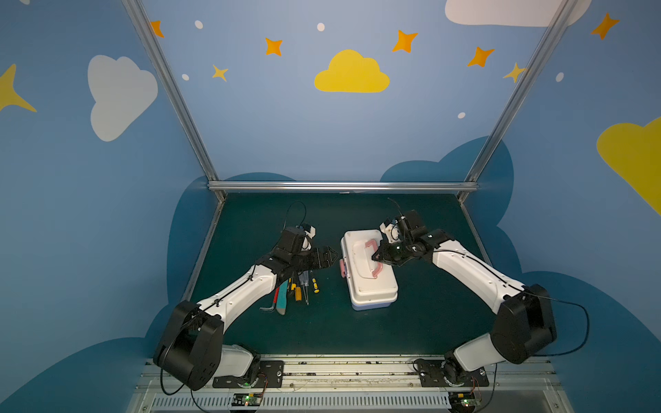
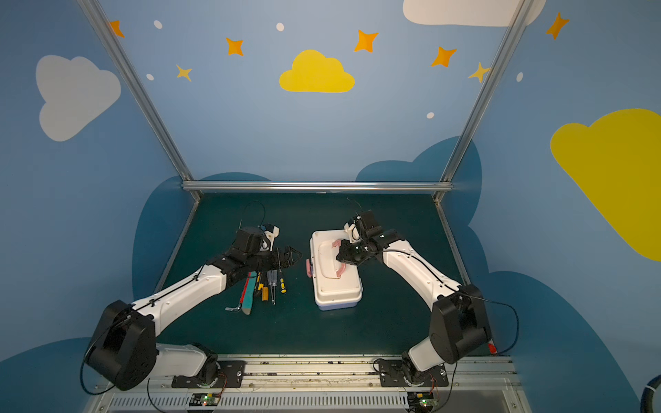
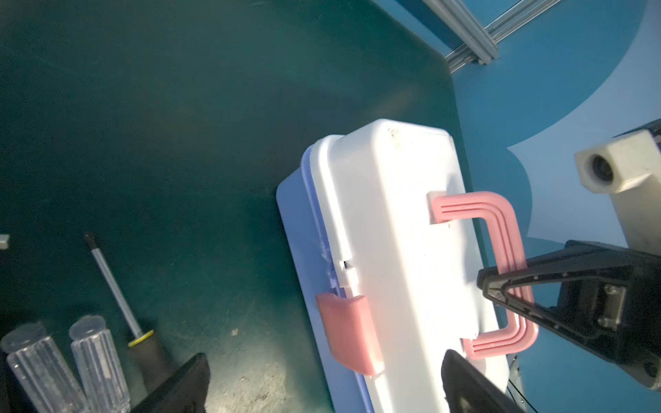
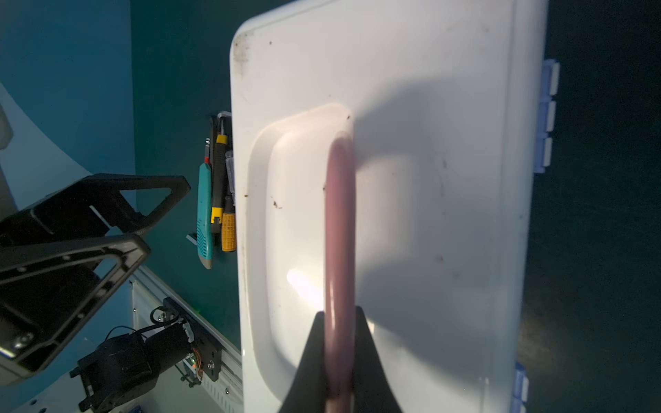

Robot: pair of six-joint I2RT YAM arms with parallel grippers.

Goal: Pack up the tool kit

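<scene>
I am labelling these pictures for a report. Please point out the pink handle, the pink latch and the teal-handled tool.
pink handle (image 3: pixel 508 239): left wrist view, on its long bar.
pink latch (image 3: pixel 348 332): left wrist view, on the middle of its face.
teal-handled tool (image 4: pixel 204 214): right wrist view, on its teal grip.

Robot-laboratory cell, seen from above. My two arms, left (image 1: pixel 236 296) and right (image 1: pixel 468 271), stand on black plates (image 1: pixel 273 370) fixed to a metal rail (image 1: pixel 343 372) at the near edge of a dark green surface (image 1: pixel 357 332). An aluminium frame (image 1: pixel 341 186) bounds the cell. Its blue panels (image 1: pixel 272 136) carry painted clouds (image 1: pixel 351 73) and stars (image 1: pixel 404 41). Bare circuit boards (image 1: pixel 250 398) with lit green lamps sit beside a slotted duct (image 1: pixel 339 402) below the rail. A camera (image 3: pixel 604 171) rides on my right wrist.
</scene>
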